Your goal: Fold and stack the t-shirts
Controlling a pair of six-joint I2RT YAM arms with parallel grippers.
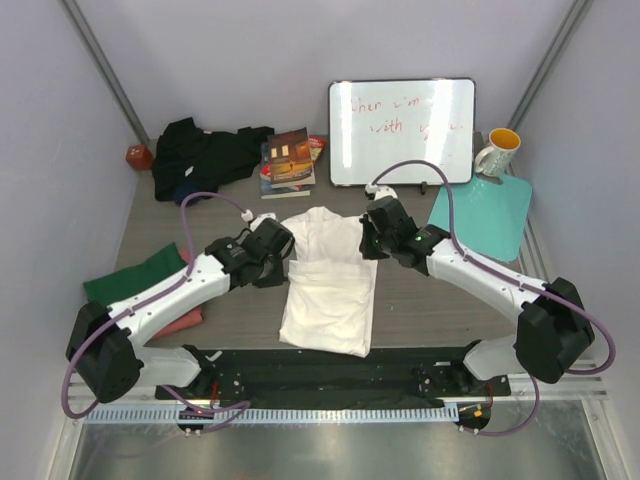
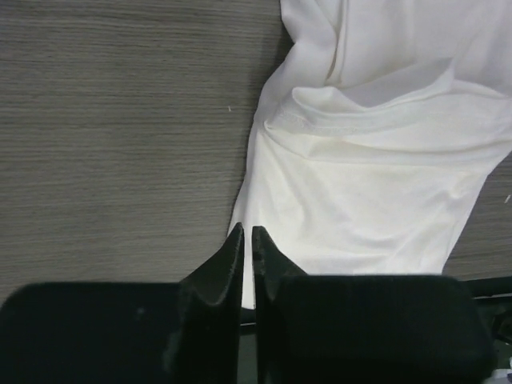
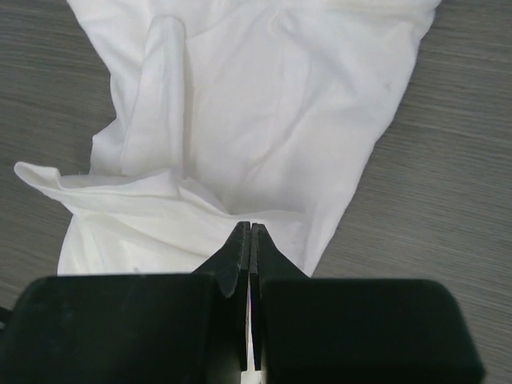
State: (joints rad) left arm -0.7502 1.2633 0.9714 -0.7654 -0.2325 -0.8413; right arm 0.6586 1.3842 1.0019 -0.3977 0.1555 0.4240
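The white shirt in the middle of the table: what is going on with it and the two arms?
Two robot arms are working on the white t-shirt, which lies on the table with its sleeves folded inward. The left gripper sits at its left edge, jaws almost closed. The right gripper is shut over the other side. Neither pinches cloth. A black shirt lies at the far left; a green shirt and a pink shirt lie near the left arm.

Your left arm [image 1: 160, 300] and right arm [image 1: 480, 268] have white shells between chunky black joints. A purple cable [image 1: 215, 197] loops along each. Their fingers [image 2: 220, 268] are matte black wedges tapering to points; both bases sit on a black plate [image 1: 330, 370].
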